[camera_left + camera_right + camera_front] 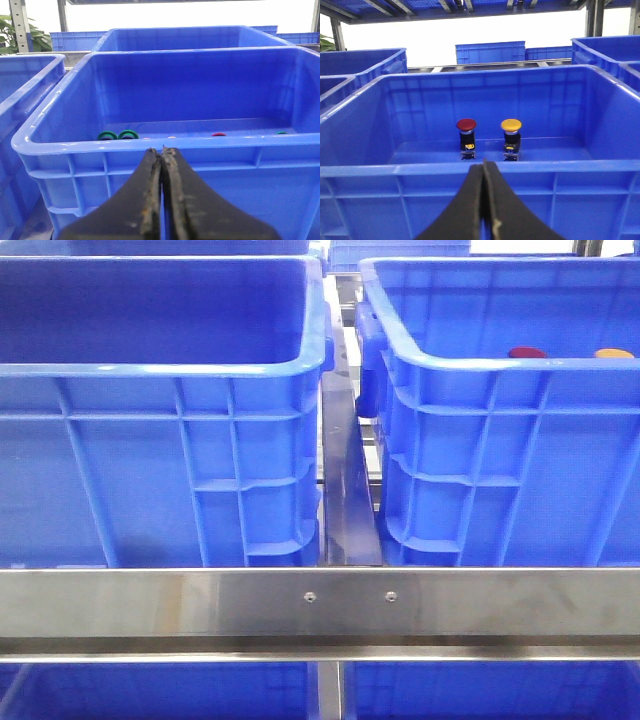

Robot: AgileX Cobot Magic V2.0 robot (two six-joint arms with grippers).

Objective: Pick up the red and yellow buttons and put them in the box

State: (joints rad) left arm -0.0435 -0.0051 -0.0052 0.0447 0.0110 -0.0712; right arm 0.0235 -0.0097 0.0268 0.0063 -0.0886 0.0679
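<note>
Right gripper (484, 200) is clenched, jaws pressed together with nothing between them, outside the near wall of the right crate (480, 172). Inside that crate, beyond the wall, the red button (466, 125) stands at about 11 o'clock from the gripper tip and the yellow button (511, 124) at about 1 o'clock, both well apart from it. Each stands upright on its dark body, cap up, long axis vertical; they are side by side, near each other, not touching. In the front view only their caps peek over the rim, red (527, 353) and yellow (614, 354). Left gripper (161, 200) is also clenched, empty, outside the near wall of the box (165, 147), which holds green rings (118, 135)
</note>
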